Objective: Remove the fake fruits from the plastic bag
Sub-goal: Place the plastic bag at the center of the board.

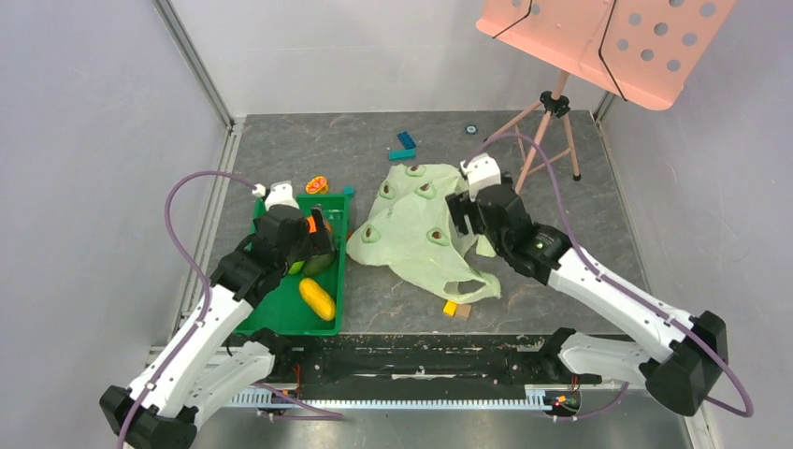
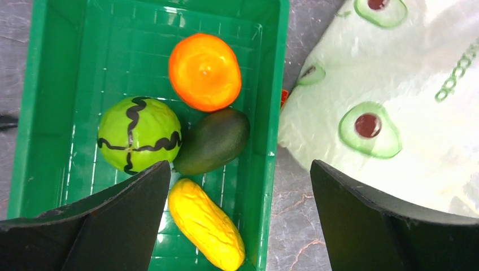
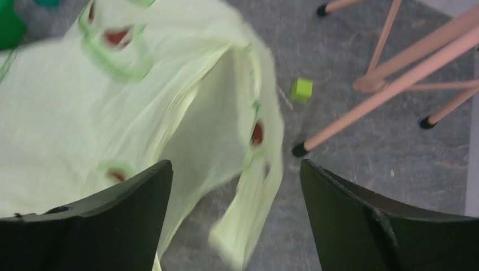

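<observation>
Several fake fruits lie in the green tray (image 2: 62, 68): a round orange one (image 2: 204, 70), a light green one with black lines (image 2: 138, 134), a dark green avocado-like one (image 2: 213, 141) and an oblong yellow one (image 2: 206, 223). My left gripper (image 2: 240, 220) hangs open over the tray's right rim, holding nothing. The pale green plastic bag (image 1: 416, 229) lies crumpled on the table right of the tray, its open end still raised and dropping. My right gripper (image 3: 236, 220) stands open above the bag's right edge; a loose, blurred bag handle (image 3: 254, 209) hangs between the jaws, touching neither.
A pink music stand's tripod legs (image 1: 552, 122) stand just behind the right arm. Teal and blue blocks (image 1: 404, 147) lie beyond the bag, a light green cube (image 3: 302, 88) near the tripod, small blocks (image 1: 456, 309) by the bag's near edge, and a flat orange piece (image 1: 317, 184) behind the tray.
</observation>
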You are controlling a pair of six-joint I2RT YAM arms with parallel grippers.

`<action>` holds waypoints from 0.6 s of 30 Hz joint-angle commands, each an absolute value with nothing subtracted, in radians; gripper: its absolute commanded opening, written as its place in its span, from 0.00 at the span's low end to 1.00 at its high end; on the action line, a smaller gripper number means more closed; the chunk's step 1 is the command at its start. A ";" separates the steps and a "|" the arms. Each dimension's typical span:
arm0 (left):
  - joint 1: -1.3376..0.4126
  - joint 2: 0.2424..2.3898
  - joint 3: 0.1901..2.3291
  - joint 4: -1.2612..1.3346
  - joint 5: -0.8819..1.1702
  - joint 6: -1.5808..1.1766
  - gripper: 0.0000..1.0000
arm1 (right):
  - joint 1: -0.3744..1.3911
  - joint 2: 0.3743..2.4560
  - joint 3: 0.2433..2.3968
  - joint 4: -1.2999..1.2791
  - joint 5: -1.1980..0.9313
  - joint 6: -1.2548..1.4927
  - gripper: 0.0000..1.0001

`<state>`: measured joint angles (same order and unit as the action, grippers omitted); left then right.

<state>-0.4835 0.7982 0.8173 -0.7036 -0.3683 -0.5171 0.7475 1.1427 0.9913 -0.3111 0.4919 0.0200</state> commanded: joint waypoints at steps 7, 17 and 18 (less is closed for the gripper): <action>-0.479 0.928 0.852 -0.585 -0.227 -0.474 1.00 | 0.747 0.803 0.778 -0.283 0.386 0.084 0.93; -0.479 1.036 0.911 -0.505 -0.155 -0.487 1.00 | 0.693 0.869 0.688 -0.295 0.339 0.166 0.45; -0.479 1.054 0.920 -0.497 -0.150 -0.490 1.00 | 0.674 0.896 0.683 -0.285 0.323 0.166 0.45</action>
